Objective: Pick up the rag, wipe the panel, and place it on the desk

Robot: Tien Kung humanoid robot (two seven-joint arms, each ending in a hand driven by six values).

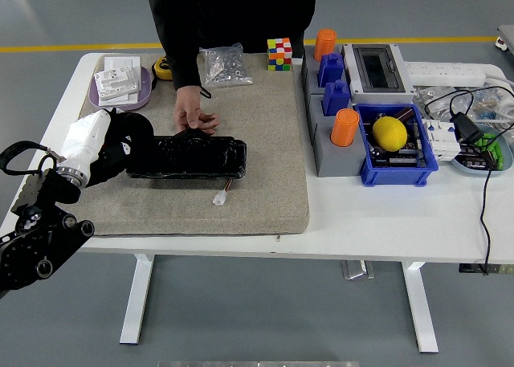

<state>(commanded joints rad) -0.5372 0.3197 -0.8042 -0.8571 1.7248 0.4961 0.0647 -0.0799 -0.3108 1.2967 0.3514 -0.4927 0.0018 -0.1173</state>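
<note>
A long glossy black panel (pixel 197 156) lies on the grey mat (pixel 257 142). My left hand (pixel 120 146), black with a white wrist cover, is at the panel's left end. It is shut on a dark rag (pixel 132 128) and presses it down there. A person's hand (pixel 195 120) rests on the panel's far edge and holds it. My right hand is out of view.
A small white connector (pixel 219 197) lies on the mat in front of the panel. A purple tray of white plates (pixel 120 82), a bag of screws (pixel 223 66) and a colour cube (pixel 279 53) stand at the back. Blue and grey bins (pixel 393 146) with orange cups stand at the right.
</note>
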